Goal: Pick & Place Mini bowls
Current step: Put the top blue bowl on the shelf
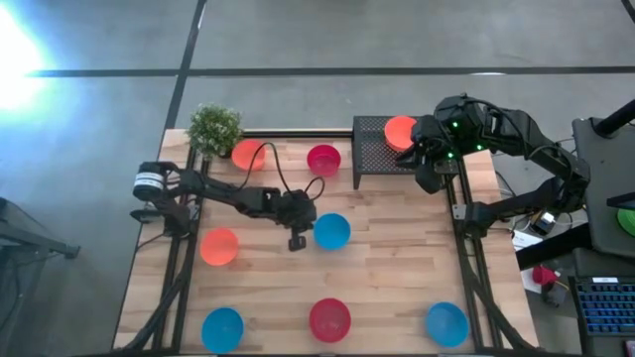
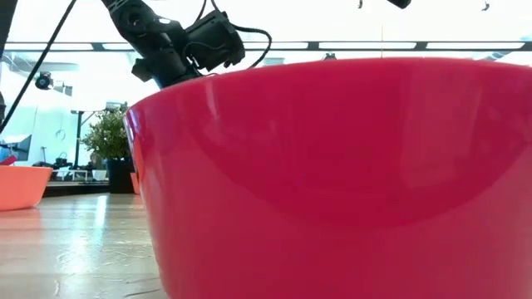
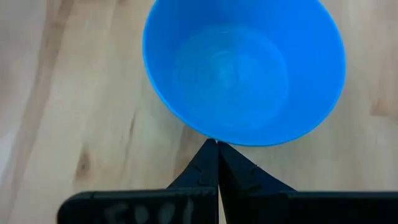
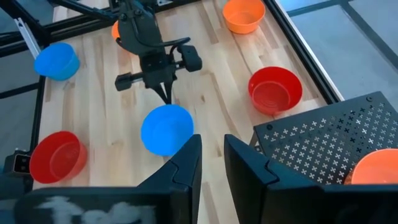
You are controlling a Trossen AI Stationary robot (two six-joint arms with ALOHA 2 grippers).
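Several mini bowls in blue, red and orange stand upright on the wooden table. My left gripper [image 1: 297, 241] is shut, its tips [image 3: 216, 143] right at the rim of the middle blue bowl [image 1: 331, 230], on the side toward the table's left edge. The right wrist view shows that gripper [image 4: 166, 96] pointing down beside the same blue bowl [image 4: 166, 129]. My right gripper [image 4: 211, 158] is mostly shut and holds nothing. It hovers by the black perforated stand [image 1: 375, 149], on which an orange bowl [image 1: 400, 132] sits. In the low view a red bowl [image 2: 332, 183] fills the picture. My left gripper's shut fingertips [image 3: 211, 152] come from above at the blue bowl's rim [image 3: 205, 132], on the side toward the table's left edge. I cannot tell whether they touch it. The bowl stands flat on the table.
A small green potted plant [image 1: 214, 127] stands at the far left corner, with an orange bowl [image 1: 248, 154] and a red bowl [image 1: 323, 159] beside it. Another orange bowl [image 1: 219, 247] is at mid left. Along the near edge stand two blue bowls [image 1: 222, 329] [image 1: 446, 323] and a red one [image 1: 329, 319].
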